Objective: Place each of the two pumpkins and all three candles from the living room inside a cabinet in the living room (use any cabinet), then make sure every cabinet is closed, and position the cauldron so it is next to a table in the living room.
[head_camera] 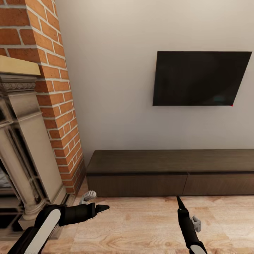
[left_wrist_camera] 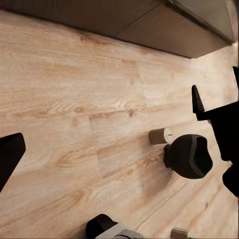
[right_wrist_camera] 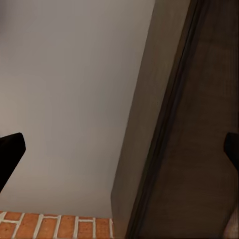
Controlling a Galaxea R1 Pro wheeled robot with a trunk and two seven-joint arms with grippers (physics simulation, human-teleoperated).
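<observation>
The cabinet (head_camera: 169, 173) is a long low dark brown unit against the wall below the TV, with its flat drawer fronts shut. Its front also runs along one edge of the left wrist view (left_wrist_camera: 164, 30), and its top shows in the right wrist view (right_wrist_camera: 199, 124). My left gripper (head_camera: 102, 208) hangs low over the wood floor, left of the cabinet's near corner, open and empty (left_wrist_camera: 119, 149). My right gripper (head_camera: 180, 201) points at the cabinet front, open and empty (right_wrist_camera: 119, 149). The pumpkins and table are out of view.
A stone fireplace (head_camera: 24, 148) with a red brick chimney (head_camera: 56, 88) stands at the left, close to my left arm. A black TV (head_camera: 199, 78) hangs on the pale wall. Light wood floor (head_camera: 141, 225) lies between the arms. The rounded black cauldron sits beside a short tan candle (left_wrist_camera: 159, 135).
</observation>
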